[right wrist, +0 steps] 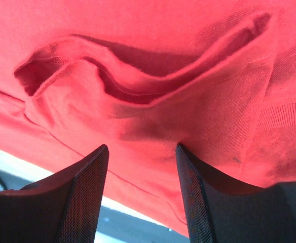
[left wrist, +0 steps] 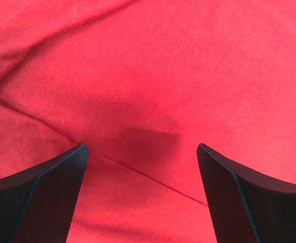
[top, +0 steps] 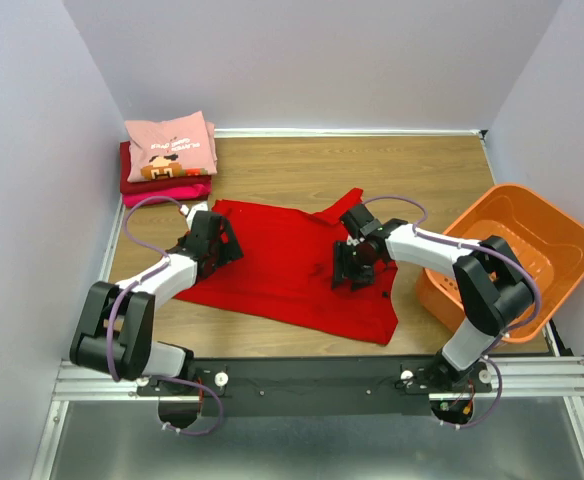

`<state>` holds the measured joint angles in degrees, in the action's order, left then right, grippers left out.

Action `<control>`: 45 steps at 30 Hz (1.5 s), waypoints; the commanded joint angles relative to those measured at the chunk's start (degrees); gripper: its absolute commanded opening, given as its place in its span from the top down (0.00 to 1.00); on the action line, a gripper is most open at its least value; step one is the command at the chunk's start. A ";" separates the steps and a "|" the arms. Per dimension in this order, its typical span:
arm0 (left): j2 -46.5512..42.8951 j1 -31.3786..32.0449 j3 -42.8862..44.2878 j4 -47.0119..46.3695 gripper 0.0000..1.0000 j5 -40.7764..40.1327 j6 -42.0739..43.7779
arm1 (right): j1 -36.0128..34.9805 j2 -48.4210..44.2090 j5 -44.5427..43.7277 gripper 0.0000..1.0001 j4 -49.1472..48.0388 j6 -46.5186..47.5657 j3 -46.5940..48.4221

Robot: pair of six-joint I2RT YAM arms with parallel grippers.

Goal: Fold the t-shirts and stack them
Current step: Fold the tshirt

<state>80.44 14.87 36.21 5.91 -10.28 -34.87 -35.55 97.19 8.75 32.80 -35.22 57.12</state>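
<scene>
The red t-shirt (top: 282, 275) lies spread across the middle of the wooden surface (top: 302, 165). The left gripper (left wrist: 140, 147) hangs over the shirt's left edge, jaws wide apart, with flat cloth beneath and nothing held. The right gripper (right wrist: 142, 147) is low over the shirt's right part, jaws partly open, and a raised fold of cloth sits just past its tips. A pink t-shirt (top: 170, 148) tops a folded stack at the back left.

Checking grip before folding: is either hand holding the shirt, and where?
No. The left hand is open over the red shirt; the right hand is open just short of a fold.
</scene>
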 commanded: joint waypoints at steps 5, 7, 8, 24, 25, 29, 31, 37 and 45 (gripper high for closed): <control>-6.78 0.33 -4.83 6.65 0.04 -1.06 -6.08 | -0.48 -0.94 5.39 0.37 4.21 -2.48 -7.11; -8.19 0.33 -5.27 8.67 0.04 -1.40 -6.96 | -0.92 -2.26 6.71 0.37 4.29 -3.18 -7.90; -8.81 0.33 -5.27 9.29 0.02 -1.32 -7.05 | -1.01 -2.26 6.98 0.37 4.29 -3.19 -8.17; -3.82 -1.77 22.57 17.65 0.02 -12.39 3.14 | 0.39 -0.87 -7.86 0.34 15.54 1.11 20.29; -1.28 -2.39 23.46 17.03 0.02 -12.74 4.71 | 1.18 0.62 -8.48 0.34 15.63 1.99 21.87; 5.14 -2.92 27.16 13.96 0.03 -12.39 7.10 | 6.53 7.30 -12.70 0.34 15.54 5.42 31.88; 7.70 -3.01 29.70 13.25 0.04 -11.96 7.80 | 8.47 11.70 -14.11 0.35 15.54 7.09 35.41; 16.14 -3.18 36.21 13.86 0.05 -9.84 8.33 | 14.98 20.04 -17.01 0.35 13.79 8.68 44.12; 21.24 -3.27 38.76 14.22 0.05 -9.05 8.42 | 18.94 27.35 -16.32 0.40 11.68 10.17 48.87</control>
<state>100.49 11.94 73.91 20.05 -20.08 -27.16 -16.62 121.30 -6.17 45.63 -26.85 103.42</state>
